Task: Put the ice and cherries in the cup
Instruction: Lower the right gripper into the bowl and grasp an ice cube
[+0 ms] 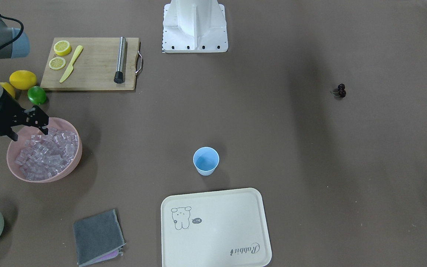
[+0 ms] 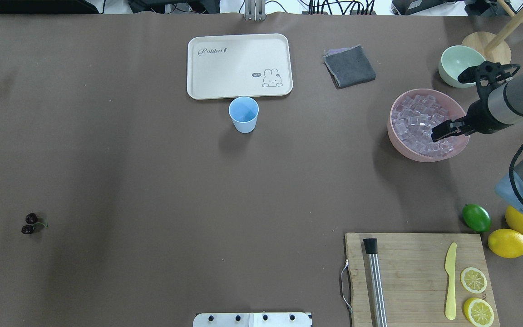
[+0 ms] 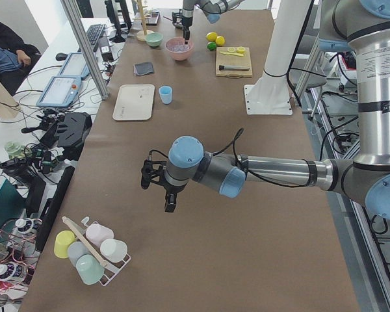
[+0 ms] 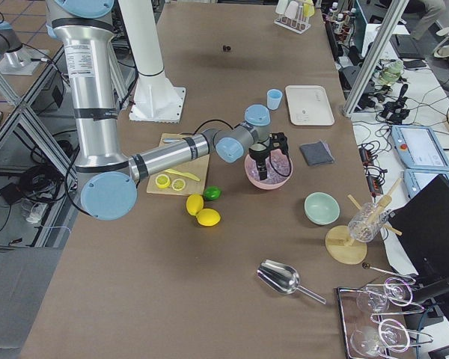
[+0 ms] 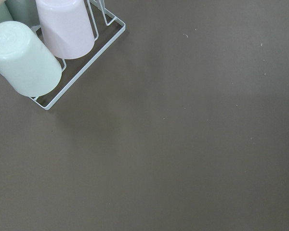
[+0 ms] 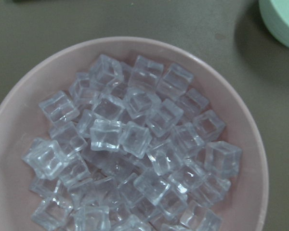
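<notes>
The ice (image 1: 46, 152) fills a large pink bowl (image 1: 62, 174), also seen in the overhead view (image 2: 420, 119) and close up in the right wrist view (image 6: 135, 139). My right gripper (image 1: 29, 133) hangs just above the bowl's robot-side rim, open and empty; it also shows in the overhead view (image 2: 443, 131). The light-blue cup (image 2: 244, 113) stands upright and empty at mid-table. The dark cherries (image 2: 30, 224) lie far off on the robot's left side. My left gripper (image 3: 161, 194) hovers over bare table near the left end. It is open.
A cream tray (image 2: 239, 66) lies just beyond the cup, with a grey cloth (image 2: 349, 66) and a pale green bowl (image 2: 459, 61) to its right. A cutting board (image 2: 416, 277) carries a muddler, knife and lemon slices. A lime (image 2: 476, 217) and lemons (image 2: 508, 243) sit beside it.
</notes>
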Robot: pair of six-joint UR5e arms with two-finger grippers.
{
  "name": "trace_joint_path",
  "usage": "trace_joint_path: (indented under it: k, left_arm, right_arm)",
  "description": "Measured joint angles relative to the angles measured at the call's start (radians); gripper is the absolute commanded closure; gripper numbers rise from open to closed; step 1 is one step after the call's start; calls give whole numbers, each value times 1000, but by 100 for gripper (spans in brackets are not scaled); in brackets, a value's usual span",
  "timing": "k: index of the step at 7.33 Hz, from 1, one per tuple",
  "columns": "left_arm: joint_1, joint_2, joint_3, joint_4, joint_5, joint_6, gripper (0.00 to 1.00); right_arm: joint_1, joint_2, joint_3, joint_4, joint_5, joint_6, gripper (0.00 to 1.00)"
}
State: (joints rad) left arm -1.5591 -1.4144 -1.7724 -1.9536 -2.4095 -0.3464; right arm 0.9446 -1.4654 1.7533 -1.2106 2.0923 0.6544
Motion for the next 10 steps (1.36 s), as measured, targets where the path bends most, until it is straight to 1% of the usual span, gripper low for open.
trace_joint_path:
  k: [1, 2, 3, 5, 6, 7, 10]
  left_arm:
    - [-2, 2, 0, 0, 0, 0, 2]
    - [-3, 3, 0, -1, -1, 0, 2]
    - [-3, 3, 0, -1, -2, 0, 2]
    - [-3, 1, 3, -1, -3, 0, 2]
    - [-3, 1, 6, -1, -4, 0, 2]
    - [-3, 0, 8, -1, -4, 0, 2]
    - [-2, -1, 7, -2, -5, 1, 2]
  right_arm:
    - [-19, 3, -6, 0, -20, 1, 37]
    - [-29, 4, -9, -1, -30, 0, 48]
    - [-37, 6, -11, -2, -34, -1, 55]
    - [-50, 8, -13, -4, -37, -2, 57]
    - [-52, 8, -13, -5, -37, -3, 64]
    - [-53, 8, -12, -6, -36, -3, 66]
    - [-44, 9, -3, -10, -26, -4, 70]
